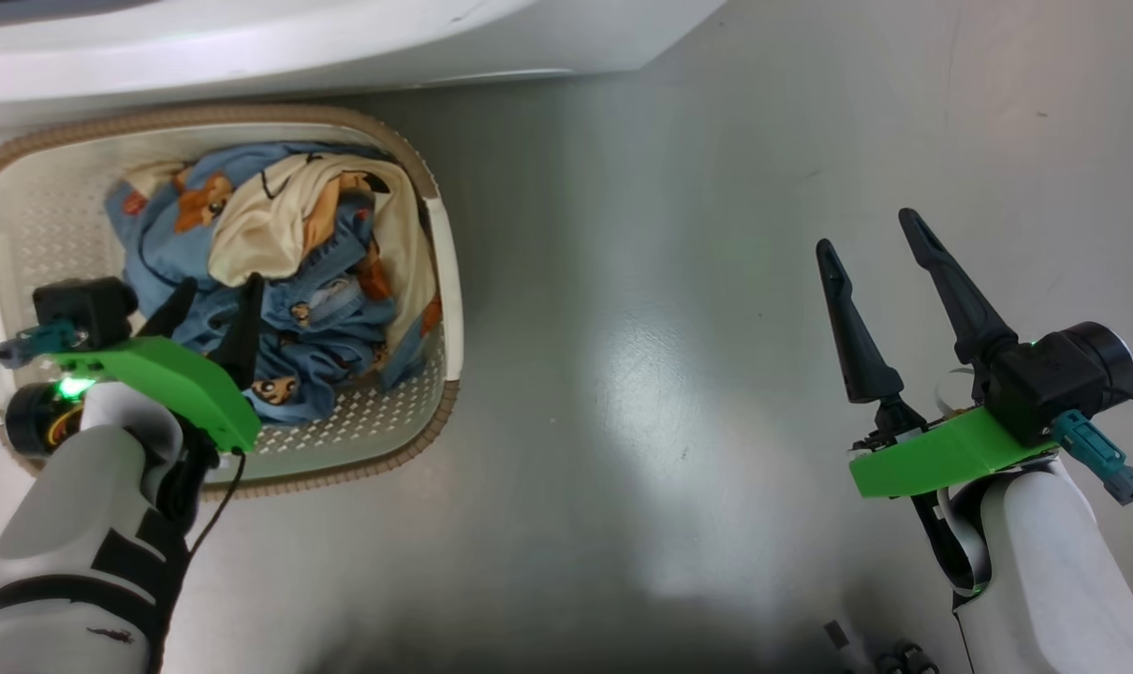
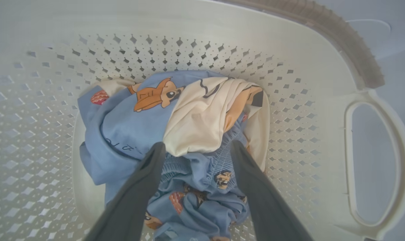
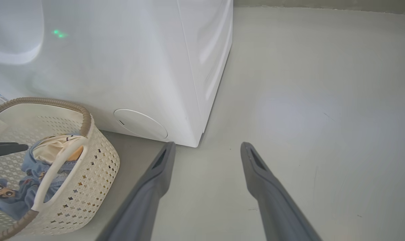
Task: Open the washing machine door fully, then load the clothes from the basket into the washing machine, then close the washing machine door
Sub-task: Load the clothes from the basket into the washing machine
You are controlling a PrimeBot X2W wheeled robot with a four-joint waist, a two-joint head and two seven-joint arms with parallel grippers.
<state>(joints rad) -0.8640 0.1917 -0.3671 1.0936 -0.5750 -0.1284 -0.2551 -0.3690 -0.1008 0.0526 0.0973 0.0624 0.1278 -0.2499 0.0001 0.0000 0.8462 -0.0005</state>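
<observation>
Grey glossy floor [image 1: 669, 374]: bare concrete-like surface carrying everything listed below.
White washing machine [image 3: 122, 67]: lower front and one side panel in the right wrist view; a round flush cover [image 3: 140, 124] sits low on the front near the corner. Its pale front edge runs along the top of the head view [image 1: 248, 47].
Cream perforated basket [image 1: 440, 281]: stands on the floor just beside the machine's front, brown woven-look rim uppermost (one side handle [image 2: 373, 160] clear in the left wrist view). Also seen from the side [image 3: 98, 160].
Clothes [image 1: 276, 271]: heaped inside the basket, light blue with orange-brown cartoon prints, a cream piece folded on top [image 2: 155, 127]; part of the heap shows above the basket's side handle [image 3: 25, 174].
Left gripper [image 1: 220, 285]: lowered into the basket, fingers spread wide to either side of a gathered blue fold [image 2: 197, 145]; nothing clamped, contact with the cloth cannot be told.
Right gripper [image 1: 866, 234]: fingers wide apart over bare floor, well apart from the basket, carrying nothing [image 3: 208, 145].
</observation>
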